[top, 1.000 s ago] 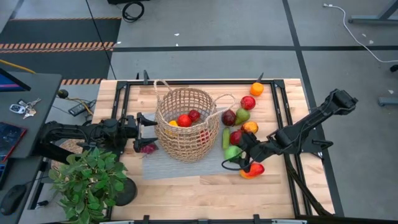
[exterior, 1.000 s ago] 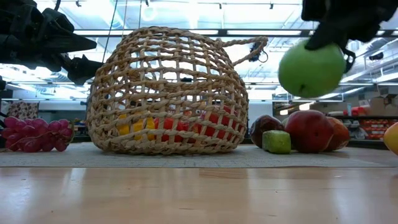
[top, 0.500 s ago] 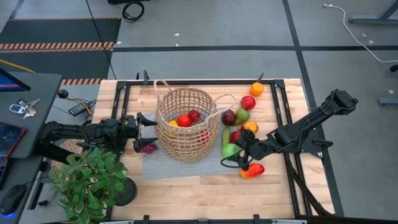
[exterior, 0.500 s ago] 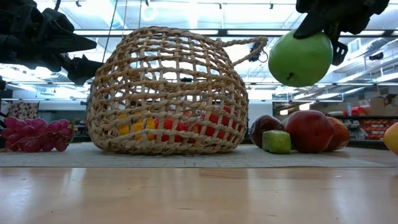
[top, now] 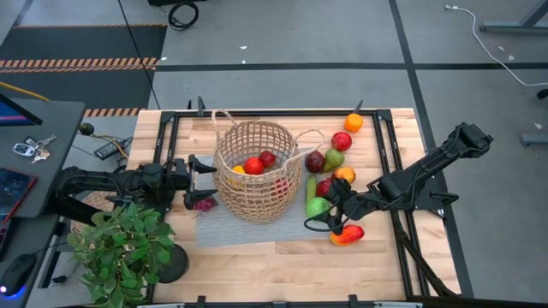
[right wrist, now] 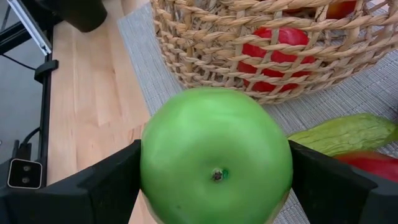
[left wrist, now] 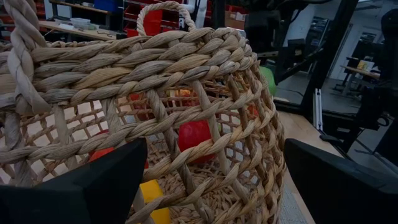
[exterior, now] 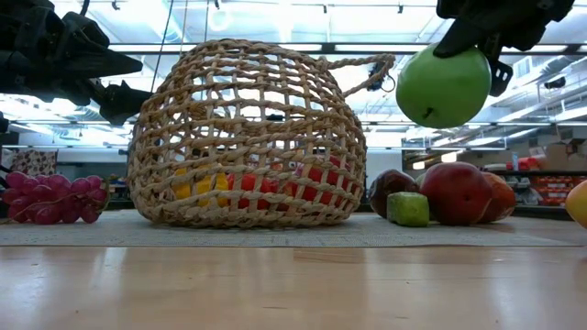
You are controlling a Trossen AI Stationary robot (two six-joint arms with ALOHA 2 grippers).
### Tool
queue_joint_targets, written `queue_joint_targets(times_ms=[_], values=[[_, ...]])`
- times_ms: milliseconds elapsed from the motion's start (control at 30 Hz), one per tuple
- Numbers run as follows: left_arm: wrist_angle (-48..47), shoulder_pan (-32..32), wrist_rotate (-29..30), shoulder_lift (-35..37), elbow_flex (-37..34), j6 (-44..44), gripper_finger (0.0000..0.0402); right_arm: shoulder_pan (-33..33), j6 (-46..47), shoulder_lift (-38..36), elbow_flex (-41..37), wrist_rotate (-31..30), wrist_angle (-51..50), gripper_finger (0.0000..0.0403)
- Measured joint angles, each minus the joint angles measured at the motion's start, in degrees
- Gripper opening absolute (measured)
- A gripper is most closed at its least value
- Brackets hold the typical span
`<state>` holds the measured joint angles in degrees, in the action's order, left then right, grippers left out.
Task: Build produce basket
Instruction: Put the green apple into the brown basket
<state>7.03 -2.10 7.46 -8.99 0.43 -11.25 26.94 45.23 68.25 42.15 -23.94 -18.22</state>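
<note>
Low view shows right pincer lifting green apple above mat.

The wooden table carries a grey woven mat, and on that mat stands the basket, just beside the left gripper with a dark-red grape bunch lying under that gripper. On the far side of the basket, around the right gripper, lie a green cucumber, red apples, an orange and a red-and-yellow pepper. A potted plant stands at the table's corner near the left arm.
</note>
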Motion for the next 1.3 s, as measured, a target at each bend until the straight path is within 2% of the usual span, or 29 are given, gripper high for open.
queue_joint_targets(times_ms=[833,1000,1300], values=[[0.02,0.0,0.0,0.01,0.0,0.0,0.0386,0.02,-0.4,0.0,0.0,-0.05,1.77,0.0367],[0.0,0.0,0.0,-0.01,0.0,0.0,0.0386,0.04,-3.48,-0.96,0.15,1.42,6.05,0.0367],[0.0,0.01,0.0,-0.01,0.0,0.0,0.0386,0.03,-9.81,-1.68,3.71,1.49,5.36,0.0367]])
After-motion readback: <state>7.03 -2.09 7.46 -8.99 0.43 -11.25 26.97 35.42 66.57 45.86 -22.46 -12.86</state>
